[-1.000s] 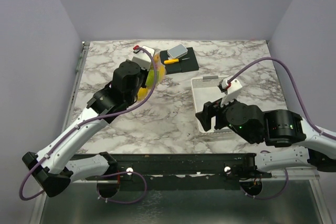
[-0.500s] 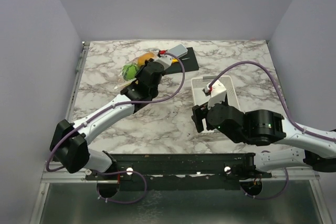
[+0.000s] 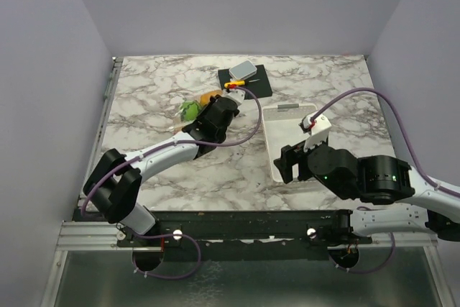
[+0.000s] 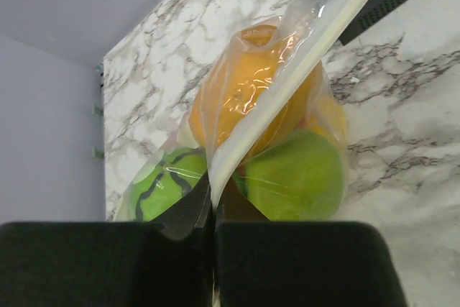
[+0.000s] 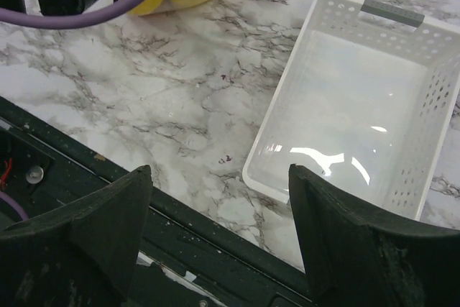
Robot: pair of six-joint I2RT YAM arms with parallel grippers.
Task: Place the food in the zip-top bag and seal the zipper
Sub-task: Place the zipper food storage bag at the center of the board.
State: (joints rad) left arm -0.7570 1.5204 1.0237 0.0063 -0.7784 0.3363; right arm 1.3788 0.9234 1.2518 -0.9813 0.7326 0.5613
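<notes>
The zip-top bag (image 4: 277,41) lies on the marble table with the food inside: an orange fruit (image 4: 241,88), a plain green one (image 4: 298,174) and a dark-striped green one (image 4: 158,188). My left gripper (image 4: 213,210) is shut on the zipper (image 4: 277,98), the pale strip running away from the jaws. From above, the bag (image 3: 192,108) sits just left of the left gripper (image 3: 210,109). My right gripper (image 5: 219,199) hangs open and holds nothing, over the table's near edge beside the basket. It also shows from above (image 3: 287,165).
A white slatted basket (image 3: 277,134) with nothing in it stands right of centre, its near corner (image 5: 248,170) by my right fingers. A black board (image 3: 255,84) at the back carries a yellow-handled knife (image 3: 233,84) and a grey block (image 3: 243,70).
My left arm has swung right and nearer along the bag's top edge, still shut on the strip, and the bag has shifted with it. My right gripper has drifted sideways and opened slightly wider.
</notes>
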